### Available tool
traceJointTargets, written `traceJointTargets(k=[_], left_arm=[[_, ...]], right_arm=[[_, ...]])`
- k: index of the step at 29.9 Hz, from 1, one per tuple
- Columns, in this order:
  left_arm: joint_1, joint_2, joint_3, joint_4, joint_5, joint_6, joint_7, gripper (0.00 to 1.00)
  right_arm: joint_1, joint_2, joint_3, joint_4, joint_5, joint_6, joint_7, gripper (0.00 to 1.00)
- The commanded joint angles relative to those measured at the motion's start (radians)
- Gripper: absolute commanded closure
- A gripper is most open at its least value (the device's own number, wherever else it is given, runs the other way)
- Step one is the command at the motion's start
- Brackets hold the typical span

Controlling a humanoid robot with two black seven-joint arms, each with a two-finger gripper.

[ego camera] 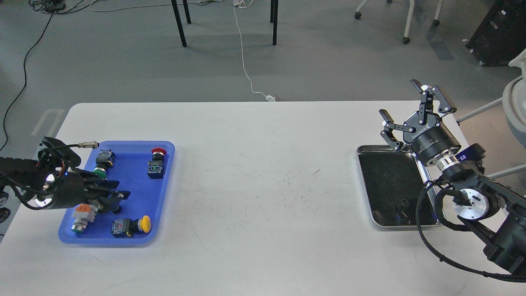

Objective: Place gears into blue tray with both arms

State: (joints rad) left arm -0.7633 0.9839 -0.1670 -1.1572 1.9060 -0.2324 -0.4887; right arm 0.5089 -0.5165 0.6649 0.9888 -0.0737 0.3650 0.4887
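The blue tray (132,190) lies at the table's left and holds several coloured push-button switches. My left gripper (118,196) hovers low over the tray's left half, pointing right; its dark fingers merge, so its state is unclear. The silver tray (363,168) on the right is empty. Above that tray's far edge, my right gripper (399,98) is raised with its fingers spread wide and nothing between them.
In the blue tray are red-capped (157,152), green-capped (98,171), yellow-capped (144,223) and orange-bodied (81,214) switches. The white table (263,197) lies between the two trays. A white chair base (515,98) stands beyond the table's right edge.
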Motion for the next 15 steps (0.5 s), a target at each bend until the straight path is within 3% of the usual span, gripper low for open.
traceJointTargets(k=[1, 4, 9, 15], left_arm=[[-0.013, 0.002, -0.100, -0.021, -0.144, -0.011, 0.000, 0.08], [-0.013, 0.001, -0.190, -0.050, -0.328, -0.010, 0.000, 0.07], [0.015, -0.016, -0.256, -0.143, -0.776, -0.001, 0.000, 0.06], [0.148, -0.128, -0.412, -0.180, -1.226, 0.010, 0.000, 0.02]], right_arm=[[0.005, -0.010, -0.001, 0.002, -0.003, 0.003, 0.000, 0.02], [0.019, -0.017, -0.004, 0.004, -0.053, 0.011, 0.000, 0.02], [0.100, -0.102, -0.080, 0.034, -0.397, 0.017, 0.000, 0.02], [0.337, -0.224, -0.344, 0.140, -0.828, 0.049, 0.000, 0.02]])
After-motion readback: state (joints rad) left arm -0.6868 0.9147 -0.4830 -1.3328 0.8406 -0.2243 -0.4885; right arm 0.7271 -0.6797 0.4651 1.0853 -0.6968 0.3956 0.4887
